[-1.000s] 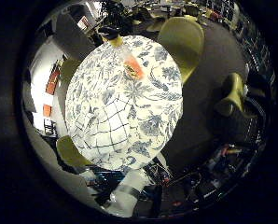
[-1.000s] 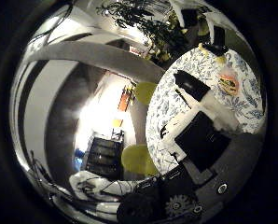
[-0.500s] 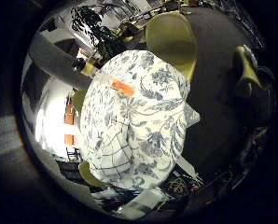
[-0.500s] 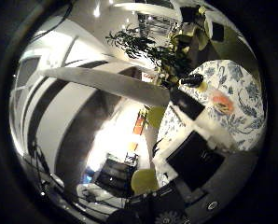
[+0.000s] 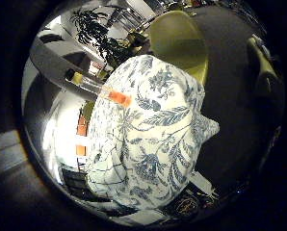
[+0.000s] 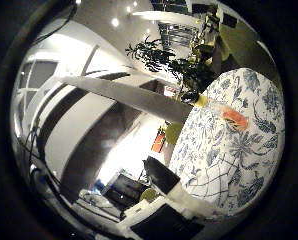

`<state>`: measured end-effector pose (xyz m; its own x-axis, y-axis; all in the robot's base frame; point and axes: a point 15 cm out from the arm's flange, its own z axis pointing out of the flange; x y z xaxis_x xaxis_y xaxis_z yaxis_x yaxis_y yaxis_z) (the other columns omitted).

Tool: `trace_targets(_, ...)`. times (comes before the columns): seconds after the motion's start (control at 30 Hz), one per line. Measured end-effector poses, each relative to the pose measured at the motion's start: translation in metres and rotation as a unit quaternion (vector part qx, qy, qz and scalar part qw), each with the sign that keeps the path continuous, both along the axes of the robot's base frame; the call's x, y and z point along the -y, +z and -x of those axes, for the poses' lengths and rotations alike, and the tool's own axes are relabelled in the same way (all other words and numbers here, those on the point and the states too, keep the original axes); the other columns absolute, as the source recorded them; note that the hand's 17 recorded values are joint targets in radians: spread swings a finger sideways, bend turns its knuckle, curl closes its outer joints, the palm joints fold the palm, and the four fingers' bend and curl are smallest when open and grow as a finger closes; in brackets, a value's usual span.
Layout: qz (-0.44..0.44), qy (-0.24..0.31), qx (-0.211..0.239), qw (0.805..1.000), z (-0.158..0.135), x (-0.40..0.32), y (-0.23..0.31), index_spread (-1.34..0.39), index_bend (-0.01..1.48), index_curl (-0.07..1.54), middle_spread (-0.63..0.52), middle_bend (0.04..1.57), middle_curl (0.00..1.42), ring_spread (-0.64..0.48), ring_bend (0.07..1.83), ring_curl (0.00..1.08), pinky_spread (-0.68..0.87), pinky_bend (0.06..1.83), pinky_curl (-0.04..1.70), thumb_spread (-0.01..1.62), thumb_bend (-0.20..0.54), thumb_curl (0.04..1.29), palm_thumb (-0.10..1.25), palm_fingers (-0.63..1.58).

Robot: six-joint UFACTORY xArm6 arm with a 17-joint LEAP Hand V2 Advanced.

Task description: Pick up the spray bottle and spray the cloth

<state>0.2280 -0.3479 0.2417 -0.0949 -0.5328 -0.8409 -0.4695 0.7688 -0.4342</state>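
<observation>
A round table under a blue-and-white floral tablecloth [image 5: 158,125] fills much of the little finger side palm view. A white checked cloth [image 5: 117,97] lies on it. The spray bottle [image 5: 84,82], clear with a yellowish top, stands at the table's rim just beyond the cloth. The thumb side palm view shows the same cloth [image 6: 234,120] and bottle [image 6: 200,100]. My right hand [image 6: 174,195] shows as black and white finger parts at that view's edge, relaxed, away from the bottle and above the table.
A yellow-green chair [image 5: 178,40] stands at the table's far side, and another chair [image 5: 269,58] stands farther off on the dark floor. Potted plants [image 6: 174,60] stand behind the table. A long pale beam [image 6: 119,92] crosses the room.
Both views have shifted, so the hand has moved and turned. The table now looks larger in the little finger side view. Less of the fingers shows in the thumb side view.
</observation>
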Motion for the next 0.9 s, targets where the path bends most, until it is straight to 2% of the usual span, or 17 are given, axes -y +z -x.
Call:
trace_targets(0.27,-0.018,0.029,0.025,0.999,-0.047,-0.013,-0.001,-0.14,0.15,0.29,0.19,0.31,0.34,0.21,0.48,0.23,0.35,0.62,0.19,0.97,-0.025,0.31,0.50,0.05)
trace_targets(0.5,-0.032,0.042,0.048,0.997,-0.100,-0.021,0.001,-0.12,0.15,0.28,0.18,0.33,0.34,0.21,0.47,0.24,0.36,0.56,0.21,0.97,-0.026,0.31,0.54,0.08)
trace_targets(0.9,-0.045,0.041,0.030,0.998,-0.122,-0.026,-0.028,-0.10,0.15,0.28,0.19,0.32,0.34,0.21,0.44,0.25,0.36,0.49,0.24,0.98,-0.027,0.31,0.56,0.12)
